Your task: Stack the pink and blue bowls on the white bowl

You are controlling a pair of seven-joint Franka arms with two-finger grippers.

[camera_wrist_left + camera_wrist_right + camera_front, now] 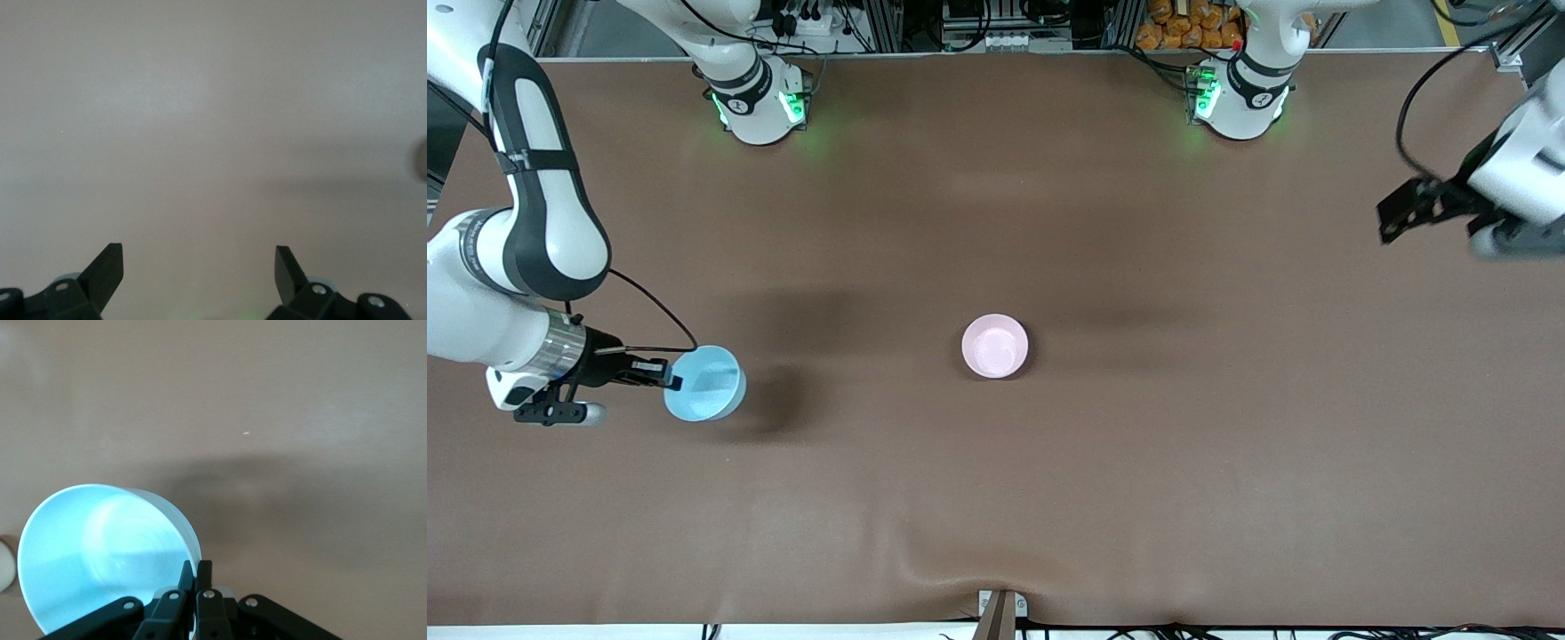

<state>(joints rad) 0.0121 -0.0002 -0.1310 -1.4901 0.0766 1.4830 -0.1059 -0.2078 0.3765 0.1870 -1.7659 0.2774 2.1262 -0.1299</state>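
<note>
right gripper [673, 382]: pinching blue bowl [704, 383] rim, up over the right arm's end of the table [996, 498]
left gripper [199, 270]: fingers wide, moving, holding nothing
pink bowl [995, 346]: middle of table

A brown table [996, 498] – wrinkled at its near edge – orange packets [1183, 27] above.

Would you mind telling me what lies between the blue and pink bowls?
Nothing: the front view shows only bare table between blue bowl and pink bowl.
</note>
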